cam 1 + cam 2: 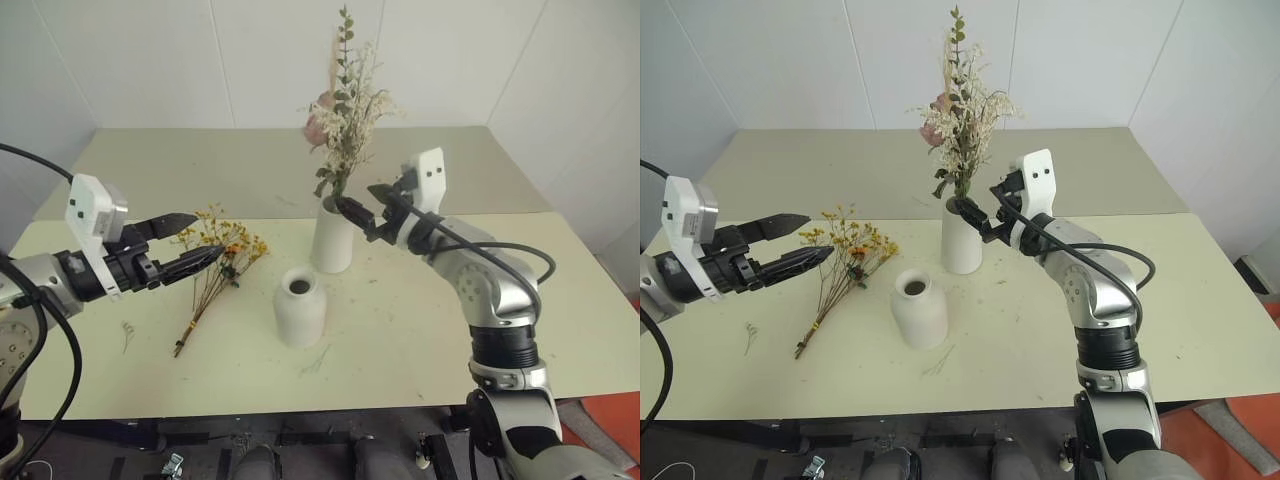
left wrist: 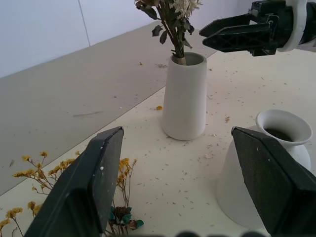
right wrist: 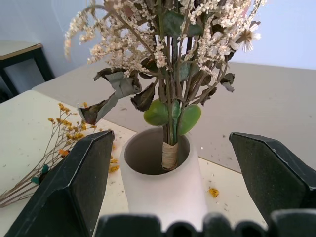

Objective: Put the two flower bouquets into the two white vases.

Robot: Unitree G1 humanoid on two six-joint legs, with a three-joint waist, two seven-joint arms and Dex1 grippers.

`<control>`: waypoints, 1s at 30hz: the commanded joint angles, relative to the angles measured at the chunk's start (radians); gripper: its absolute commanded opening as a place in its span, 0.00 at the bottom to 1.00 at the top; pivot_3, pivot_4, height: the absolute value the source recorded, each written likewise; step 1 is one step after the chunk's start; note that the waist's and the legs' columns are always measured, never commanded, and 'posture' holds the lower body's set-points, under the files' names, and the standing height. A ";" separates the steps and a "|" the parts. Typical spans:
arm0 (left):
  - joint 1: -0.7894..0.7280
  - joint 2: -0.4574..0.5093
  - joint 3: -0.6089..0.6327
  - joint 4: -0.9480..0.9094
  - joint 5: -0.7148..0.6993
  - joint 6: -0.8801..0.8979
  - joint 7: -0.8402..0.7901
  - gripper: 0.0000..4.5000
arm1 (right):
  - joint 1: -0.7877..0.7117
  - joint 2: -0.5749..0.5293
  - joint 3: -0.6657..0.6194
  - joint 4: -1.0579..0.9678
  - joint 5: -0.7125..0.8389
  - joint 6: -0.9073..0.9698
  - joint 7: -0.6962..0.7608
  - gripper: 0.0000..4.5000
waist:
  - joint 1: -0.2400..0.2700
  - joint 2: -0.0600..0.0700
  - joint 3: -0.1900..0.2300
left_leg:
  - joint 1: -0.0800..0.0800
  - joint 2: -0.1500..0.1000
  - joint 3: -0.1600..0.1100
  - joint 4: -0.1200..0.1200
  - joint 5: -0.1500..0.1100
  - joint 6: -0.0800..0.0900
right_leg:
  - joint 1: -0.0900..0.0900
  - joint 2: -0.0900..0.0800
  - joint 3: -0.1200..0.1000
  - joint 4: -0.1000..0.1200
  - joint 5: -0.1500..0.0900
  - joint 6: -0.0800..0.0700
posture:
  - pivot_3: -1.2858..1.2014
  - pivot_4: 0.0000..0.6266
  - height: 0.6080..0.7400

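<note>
"One bouquet is placed: the cream-pink bunch with green leaves (image 1: 343,120) stands in the tall tapered vase (image 1: 333,236) on the pale table (image 1: 420,340)."

"And the second?"

"Not yet. The yellow-orange bunch (image 1: 216,266) lies flat on the table, near the short round vase (image 1: 300,305), whose narrow mouth is empty."

"Where are the arms?"

"The right gripper (image 1: 362,211) sits level just beside the tall vase's rim, fingers spread wide, holding nothing. The left gripper (image 1: 192,244) hangs level above the yellow flower heads, fingers also spread, empty. Picking up that bunch looks like the remaining job."
</note>
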 commanded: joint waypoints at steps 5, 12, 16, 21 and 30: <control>-0.049 0.161 -0.031 0.011 -0.024 0.407 0.211 0.84 | 0.076 -0.286 -0.052 -0.172 0.170 0.051 0.315 0.99 | 0.006 -0.001 0.000 | 0.000 0.000 0.000 0.000 0.000 0.000 | 0.000 0.000 0.000 0.000 0.000 0.000 | 0.52 0.24 1.00; -0.347 0.108 -0.217 0.148 0.015 0.820 0.367 0.84 | 0.067 -0.437 -0.043 -0.136 0.220 0.016 0.489 0.99 | 0.000 -0.001 0.000 | 0.006 -0.001 -0.001 0.000 0.000 0.000 | 0.007 0.000 -0.001 -0.001 -0.001 0.001 | 0.52 0.24 1.00; -0.414 0.034 -0.309 0.249 0.040 0.840 0.448 0.84 | 0.052 -0.460 -0.035 -0.110 0.209 -0.012 0.537 0.99 | -0.001 -0.001 0.001 | 0.005 -0.001 -0.001 0.000 0.000 0.000 | 0.005 0.001 0.000 -0.001 -0.001 0.001 | 0.52 0.24 1.00; -0.468 -0.025 -0.385 0.321 0.086 0.840 0.513 0.84 | 0.053 -0.463 -0.030 -0.114 0.207 -0.027 0.551 0.99 | 0.005 -0.001 0.001 | 0.004 -0.001 -0.001 0.000 0.000 0.000 | 0.005 0.000 0.000 -0.001 0.000 0.001 | 0.52 0.24 1.00; -0.557 -0.166 -0.486 0.449 0.191 0.813 0.499 0.84 | 0.064 -0.454 -0.052 -0.140 0.234 -0.013 0.523 0.99 | 0.014 -0.001 0.001 | 0.003 -0.002 -0.002 0.000 0.000 0.000 | 0.005 -0.001 0.000 -0.001 0.000 0.001 | 0.52 0.24 1.00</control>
